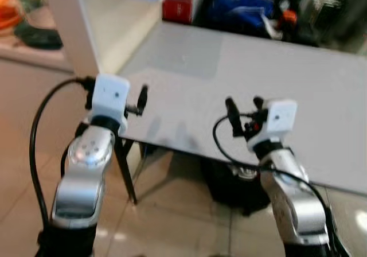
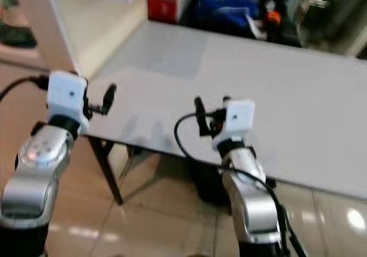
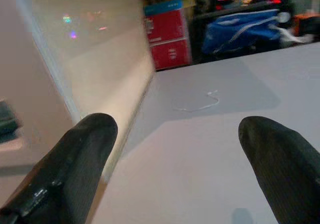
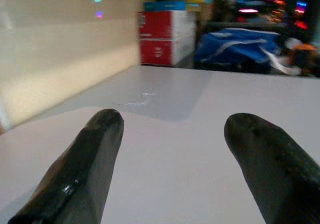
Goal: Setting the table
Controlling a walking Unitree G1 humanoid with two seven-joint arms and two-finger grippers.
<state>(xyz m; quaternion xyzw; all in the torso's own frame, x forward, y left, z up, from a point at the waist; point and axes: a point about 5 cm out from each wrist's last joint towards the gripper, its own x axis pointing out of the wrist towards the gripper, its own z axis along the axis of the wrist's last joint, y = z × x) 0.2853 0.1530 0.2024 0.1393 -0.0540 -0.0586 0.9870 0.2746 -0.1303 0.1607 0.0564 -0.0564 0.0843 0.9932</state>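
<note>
A bare grey table [image 1: 275, 73] stands in front of me, with no tableware on it. My left gripper [image 1: 137, 99] is raised over the table's near left corner. In the left wrist view it [image 3: 177, 126] is open, with nothing between its black fingers. My right gripper [image 1: 244, 104] hovers just above the near edge, nearer the middle. The right wrist view shows it [image 4: 176, 119] open and empty too. A thin white thread [image 3: 200, 104] lies on the tabletop ahead of both.
A white cabinet side [image 1: 74, 27] rises against the table's left edge. Red boxes [image 1: 180, 2] and a blue bag [image 1: 241, 4] sit beyond the far edge. A black table leg [image 1: 126, 171] and a dark object [image 1: 229, 188] are under the table, on a tiled floor.
</note>
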